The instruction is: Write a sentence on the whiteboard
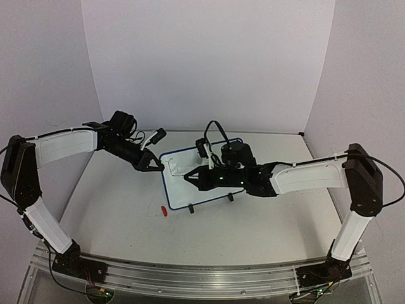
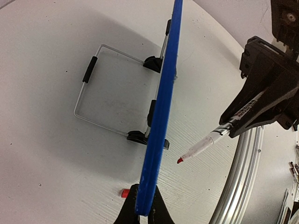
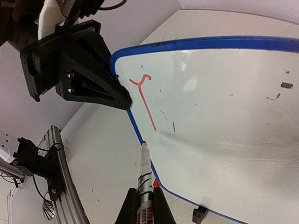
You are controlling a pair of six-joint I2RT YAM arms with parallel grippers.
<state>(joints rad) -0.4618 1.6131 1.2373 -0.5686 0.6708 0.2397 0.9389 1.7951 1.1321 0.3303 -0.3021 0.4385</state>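
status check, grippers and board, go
Left gripper shut on whiteboard edge. Right gripper shut on marker, tip off the board. Sentence: first letter only. Red cap lies on table, beside board.

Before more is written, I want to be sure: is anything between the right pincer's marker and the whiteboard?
Nothing visible. The marker tip has free way to the whiteboard; the left pincer only clamps its edge, beside the red stroke.

White table (image 1: 114, 190) with propped whiteboard (image 1: 180, 193) and red cap (image 1: 162, 211)
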